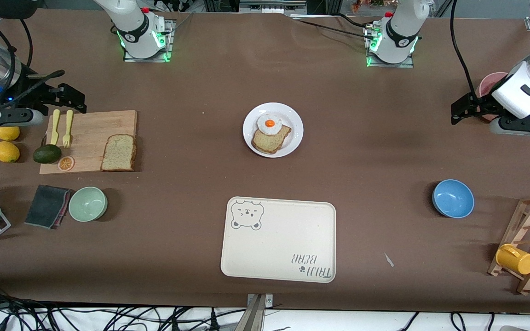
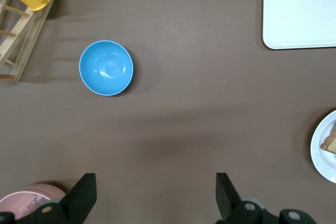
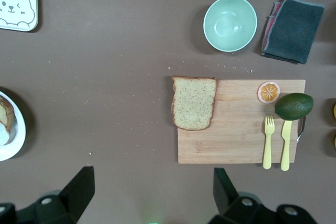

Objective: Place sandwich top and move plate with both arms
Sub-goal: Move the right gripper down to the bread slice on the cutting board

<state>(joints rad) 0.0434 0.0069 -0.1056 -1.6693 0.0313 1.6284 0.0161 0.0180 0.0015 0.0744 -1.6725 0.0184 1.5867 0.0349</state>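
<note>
Plate (image 1: 292, 138) holds egg-topped bread (image 1: 270, 136); both bowls (image 1: 452, 198) hold nothing.

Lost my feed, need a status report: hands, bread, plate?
Left hand and right hand open, empty, waiting at table ends. Sandwich top on cutting board. Plate mid-table, egg bread on it. Nothing blocking.

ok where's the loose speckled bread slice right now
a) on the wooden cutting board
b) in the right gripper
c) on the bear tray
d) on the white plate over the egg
a, the sandwich top lies flat at one end of the cutting board, overhanging its edge, with no gripper touching it; the plate holds only the darker slice with the fried egg.
</note>
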